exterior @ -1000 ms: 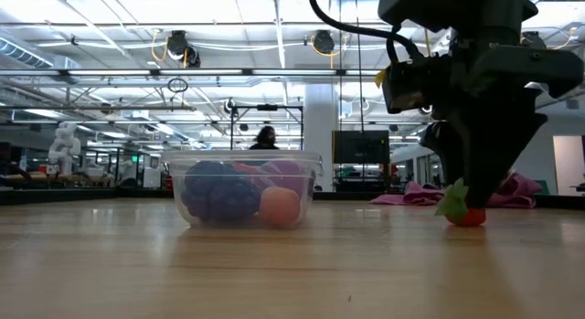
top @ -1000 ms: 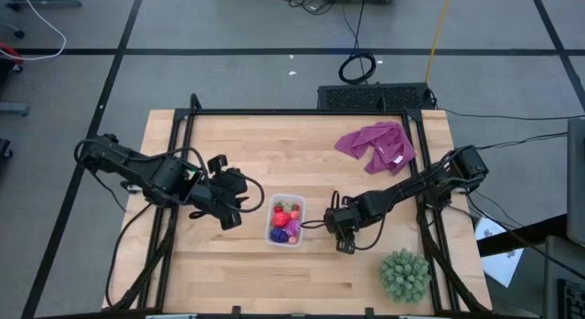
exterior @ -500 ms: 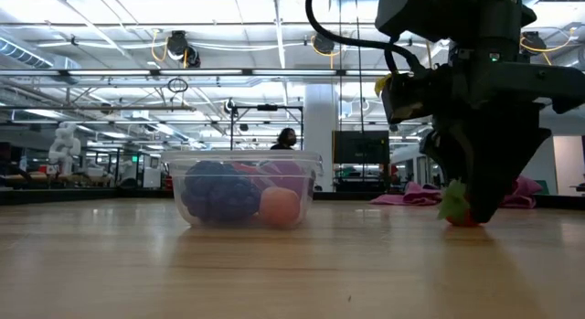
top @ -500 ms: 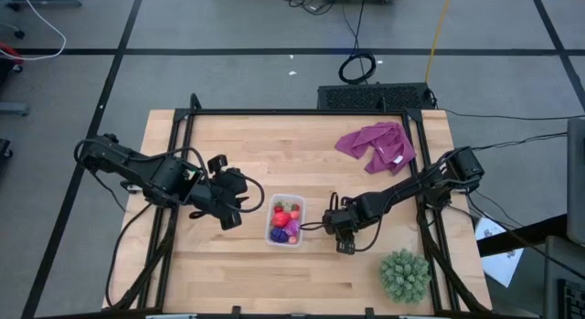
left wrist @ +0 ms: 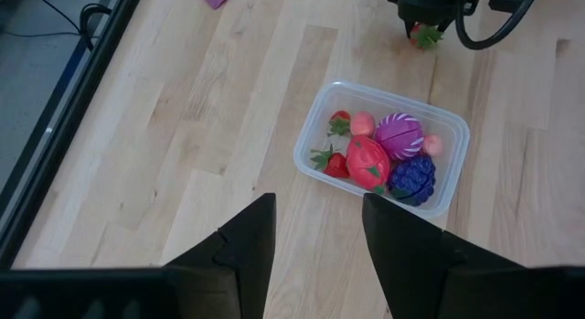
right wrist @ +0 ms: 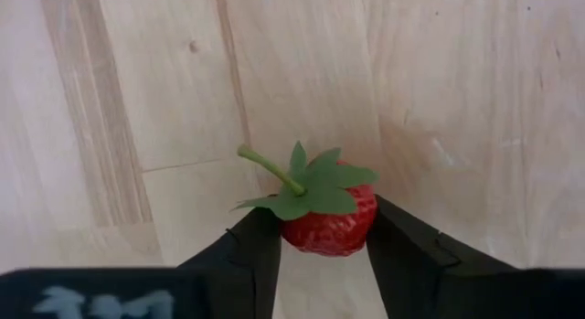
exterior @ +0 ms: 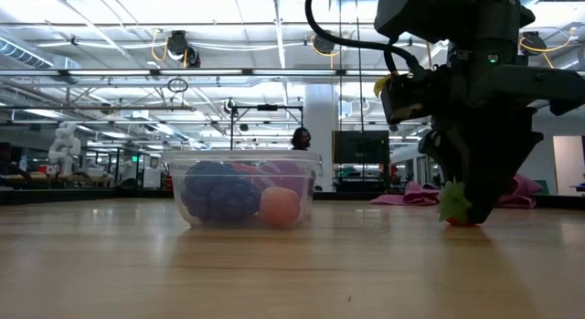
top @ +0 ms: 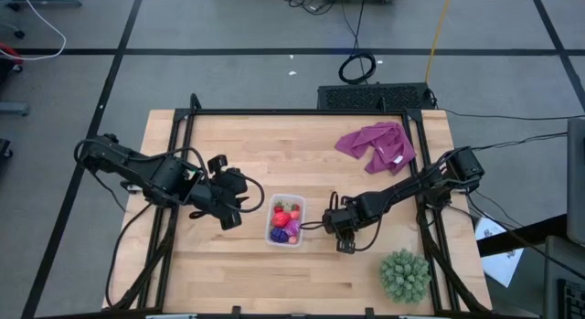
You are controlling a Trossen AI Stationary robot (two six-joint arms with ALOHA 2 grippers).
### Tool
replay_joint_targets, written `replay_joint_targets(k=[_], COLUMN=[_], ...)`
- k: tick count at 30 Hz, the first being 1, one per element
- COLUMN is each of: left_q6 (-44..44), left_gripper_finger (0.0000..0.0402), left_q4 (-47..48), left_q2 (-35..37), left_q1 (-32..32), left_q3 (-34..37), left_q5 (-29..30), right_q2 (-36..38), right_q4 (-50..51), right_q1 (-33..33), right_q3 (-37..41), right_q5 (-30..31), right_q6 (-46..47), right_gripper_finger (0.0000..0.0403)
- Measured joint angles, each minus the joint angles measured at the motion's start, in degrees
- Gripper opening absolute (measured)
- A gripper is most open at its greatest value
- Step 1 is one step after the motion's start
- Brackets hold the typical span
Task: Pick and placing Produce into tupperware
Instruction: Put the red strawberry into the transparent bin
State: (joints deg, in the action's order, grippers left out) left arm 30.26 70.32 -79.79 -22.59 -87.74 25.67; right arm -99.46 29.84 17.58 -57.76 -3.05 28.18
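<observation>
- Nearest the front edge of the counter (top: 238, 273), towards its right corner, sits the spiky green plant (top: 404, 274); it is no part of my job and I leave it alone.
- Just beyond it, right of the counter's middle, my right gripper (right wrist: 315, 237) is down at the wood with its fingers (right wrist: 247, 255) pressed against both sides of a strawberry (right wrist: 327, 217), leaves and stem uppermost. I read that as a grasp on the strawberry, low on its body.
- In the low view the strawberry (exterior: 460, 212) looks to rest on the counter, so my judgement is that the lift has not begun. To do it well I would rise straight up, clear the rim, then carry it across.
- The tupperware (top: 286, 220) stands just beside that gripper, near the counter's middle, already holding a grape bunch (left wrist: 413, 177), a larger red piece (left wrist: 367, 161) and other fruit. I would release over its emptier side.
- My left gripper (left wrist: 318, 229) waits on the tupperware's other side, narrowed, holding nothing.
- Farthest, near the back right corner, lies the purple-pink cloth (top: 377, 145).
</observation>
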Motion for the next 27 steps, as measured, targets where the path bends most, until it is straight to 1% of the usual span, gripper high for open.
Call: replay_joint_targets(k=[3,8,17,21,25,27], left_q6=[0.0,0.0,-0.3,-1.3,-2.0,-2.1], left_gripper_finger=[0.017,0.017,0.017,0.017,0.017,0.017], left_q4=[0.0,0.0,0.0,0.1,1.0,2.1], left_q2=[0.0,0.0,0.0,0.0,0.0,0.0], left_q1=[0.0,0.0,0.0,0.0,0.0,0.1], left_q3=[0.0,0.0,0.0,0.0,0.0,0.0], left_q5=[0.0,0.0,0.0,0.6,2.5,3.5], right_q2=[0.0,0.4,5.1,7.7,9.5,9.6], right_q4=[-0.1,-0.2,-2.7,-7.7,-16.1,-17.7], right_q1=[0.0,-0.8,-1.5,-1.5,-1.5,-1.6], right_q3=[0.0,0.1,0.1,0.1,0.0,-0.8], right_q5=[0.0,-0.3,-0.4,-1.9,-4.7,-5.3], right_q6=[-0.2,-0.4,-1.7,-2.6,-4.8,-5.8], right_gripper_finger=[0.0129,0.0141,0.0139,0.0143,0.014,0.014])
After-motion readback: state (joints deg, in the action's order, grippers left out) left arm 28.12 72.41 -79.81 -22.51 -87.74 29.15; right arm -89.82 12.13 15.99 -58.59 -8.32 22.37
